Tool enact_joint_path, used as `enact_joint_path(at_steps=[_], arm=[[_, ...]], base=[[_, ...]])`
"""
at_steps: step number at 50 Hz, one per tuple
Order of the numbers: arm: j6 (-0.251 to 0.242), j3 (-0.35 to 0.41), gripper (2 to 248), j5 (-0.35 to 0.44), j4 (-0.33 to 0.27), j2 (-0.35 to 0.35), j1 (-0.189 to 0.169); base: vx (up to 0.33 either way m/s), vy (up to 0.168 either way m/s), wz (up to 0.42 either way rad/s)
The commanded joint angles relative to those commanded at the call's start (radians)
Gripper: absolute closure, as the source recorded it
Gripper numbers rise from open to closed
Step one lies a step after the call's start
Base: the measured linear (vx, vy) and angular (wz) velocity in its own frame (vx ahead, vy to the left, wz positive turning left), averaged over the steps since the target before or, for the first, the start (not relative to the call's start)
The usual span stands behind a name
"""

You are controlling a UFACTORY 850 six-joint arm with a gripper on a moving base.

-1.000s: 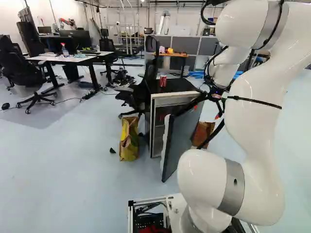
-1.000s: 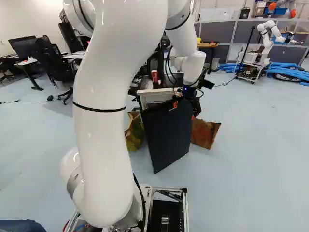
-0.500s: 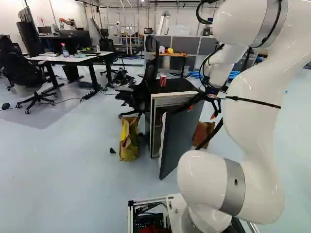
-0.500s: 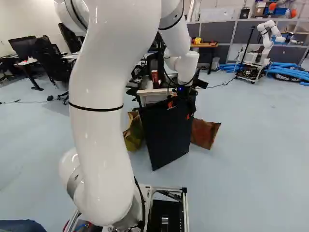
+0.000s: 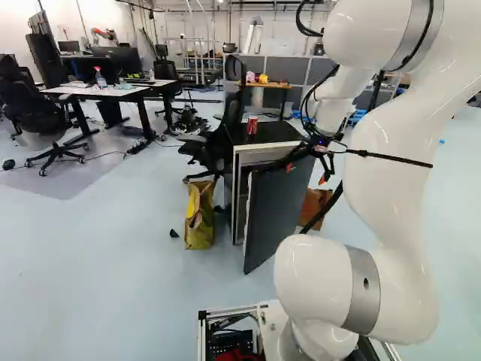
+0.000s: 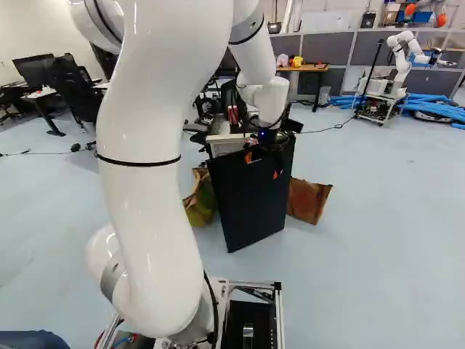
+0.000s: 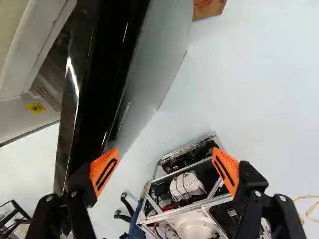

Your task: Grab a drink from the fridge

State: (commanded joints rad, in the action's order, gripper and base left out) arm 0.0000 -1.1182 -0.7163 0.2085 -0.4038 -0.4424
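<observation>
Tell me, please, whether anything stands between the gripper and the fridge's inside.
Yes, the door does: it stands partly open, with the spread gripper at its outer side and the mouth of the fridge beyond it. No drink can be made out inside.

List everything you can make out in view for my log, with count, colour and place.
fridge: one, black top, pale front edge, ahead of the base
fridge door: one, dark, swung open
can: one, red, on the fridge
paper bags: two, yellow-brown and brown, either side of the fridge
office chairs: at least three, black
desks: at least two, light-topped, left base view's left
spray bottle: one, on a desk
table: one, wooden-topped, beyond the fridge
another robot: white, right base view's right
tubes: several, blue, near it
arm: one, white
fingers: two, black, orange pads, apart by the door
</observation>
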Motion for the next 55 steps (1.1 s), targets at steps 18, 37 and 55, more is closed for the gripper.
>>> enact_joint_path(at_steps=[18, 37, 55], arm=[[0.000, 0.020, 3, 0.000, 0.000, 0.014, 0.042], [0.000, 0.038, 3, 0.008, 0.000, 0.027, 0.088], [0.000, 0.051, 3, 0.040, 0.000, 0.036, 0.129]], base=[[0.000, 0.000, 0.000], [0.000, 0.000, 0.000], [0.000, 0.000, 0.000]])
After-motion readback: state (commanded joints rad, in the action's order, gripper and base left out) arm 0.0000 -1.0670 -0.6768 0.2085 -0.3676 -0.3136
